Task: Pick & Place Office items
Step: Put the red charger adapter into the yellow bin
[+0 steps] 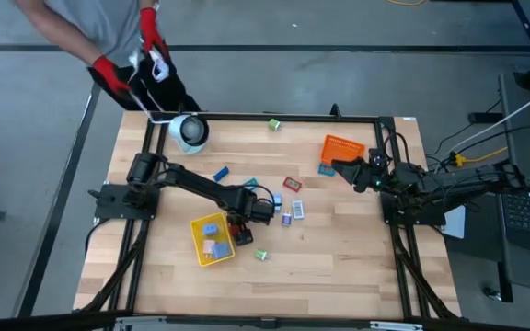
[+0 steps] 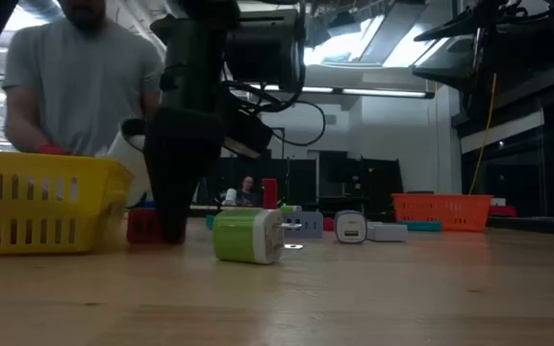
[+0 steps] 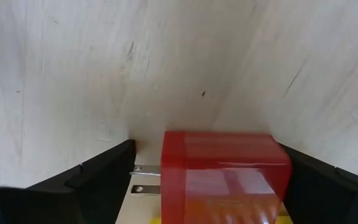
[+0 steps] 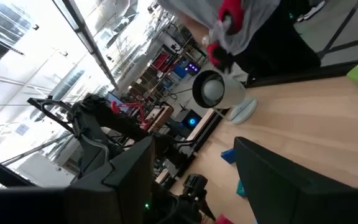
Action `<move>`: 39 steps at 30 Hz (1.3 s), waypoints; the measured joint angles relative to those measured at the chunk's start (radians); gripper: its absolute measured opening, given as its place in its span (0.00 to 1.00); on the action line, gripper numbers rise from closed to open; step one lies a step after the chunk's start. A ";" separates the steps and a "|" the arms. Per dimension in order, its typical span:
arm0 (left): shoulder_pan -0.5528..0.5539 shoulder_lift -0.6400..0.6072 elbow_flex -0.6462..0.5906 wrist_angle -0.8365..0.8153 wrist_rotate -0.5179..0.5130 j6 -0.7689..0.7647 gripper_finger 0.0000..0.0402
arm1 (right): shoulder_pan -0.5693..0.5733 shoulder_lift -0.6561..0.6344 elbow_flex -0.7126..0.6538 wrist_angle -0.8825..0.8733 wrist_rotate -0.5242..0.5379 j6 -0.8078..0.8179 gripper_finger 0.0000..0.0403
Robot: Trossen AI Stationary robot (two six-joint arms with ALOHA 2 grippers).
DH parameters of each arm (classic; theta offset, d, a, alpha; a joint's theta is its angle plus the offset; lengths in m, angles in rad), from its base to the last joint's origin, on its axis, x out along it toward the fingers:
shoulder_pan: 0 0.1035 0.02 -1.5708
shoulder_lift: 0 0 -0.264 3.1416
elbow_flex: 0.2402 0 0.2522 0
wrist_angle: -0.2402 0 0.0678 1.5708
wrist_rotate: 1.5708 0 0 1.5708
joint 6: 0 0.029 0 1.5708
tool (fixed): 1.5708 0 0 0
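My left gripper [image 1: 243, 232] points down over a red piece [image 3: 225, 174] that lies on the table beside the yellow tray [image 1: 199, 246]. It is open, with one finger [image 3: 104, 180] off the end with the metal prongs [image 3: 145, 177] and the other finger [image 3: 319, 186] at the opposite side. The same red piece [image 2: 142, 226] shows low beside the dark gripper [image 2: 173, 226]. The tray holds a few small pieces [image 1: 213, 246]. Other small pieces lie around: green [image 1: 261, 255], blue [image 1: 220, 173], red [image 1: 291, 183]. My right gripper [image 1: 340, 167] hangs open and level by the orange tray [image 1: 343, 147]. My left gripper comes at the red piece from above, one finger at its prong end [image 3: 135, 169] and one at the opposite side [image 3: 286, 163]. The piece lies flat on the table. I cannot tell whether either finger touches it.
A white round device [image 1: 190, 131] with a cord stands at the far left corner, where a person's red-gloved hands [image 1: 152, 41] reach in. A green piece [image 1: 273, 123] lies at the far edge. Bare wood [image 1: 339, 257] lies along the near right.
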 joint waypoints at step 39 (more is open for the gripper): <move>0.062 -0.151 0.504 -0.319 -0.215 -0.051 0.82 | -0.055 0.000 0.000 -0.009 -0.012 0.004 0.56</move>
